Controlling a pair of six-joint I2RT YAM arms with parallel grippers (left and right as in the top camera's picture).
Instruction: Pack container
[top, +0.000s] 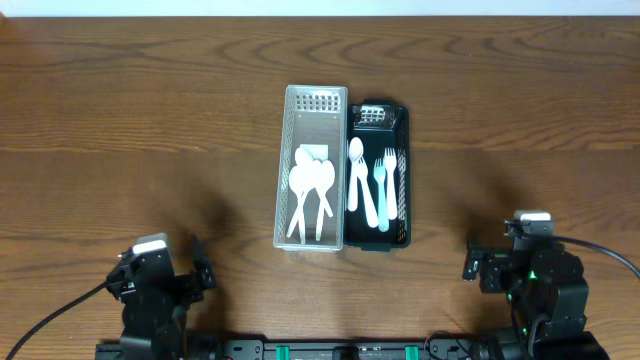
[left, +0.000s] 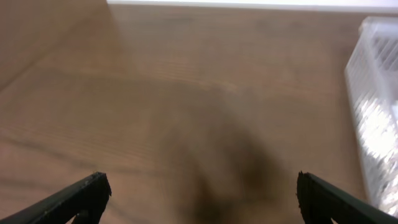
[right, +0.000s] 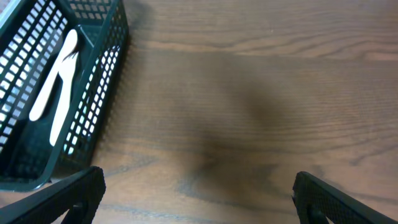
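A clear plastic basket (top: 283, 160) stands mid-table and holds white spoons (top: 310, 190). A black mesh basket (top: 404, 170) touches its right side and holds a white spoon and white forks (top: 378, 185). The clear basket's edge shows at the right of the left wrist view (left: 373, 106). The black basket (right: 99, 74) with a white utensil (right: 59, 68) shows at the left of the right wrist view. My left gripper (left: 199, 196) is open and empty over bare wood near the front left. My right gripper (right: 196, 196) is open and empty near the front right.
The wooden table (top: 140, 120) stretches wide on both sides of the baskets. Both arm bases sit at the front edge, left (top: 150, 290) and right (top: 535, 280). A white wall strip shows at the table's far edge.
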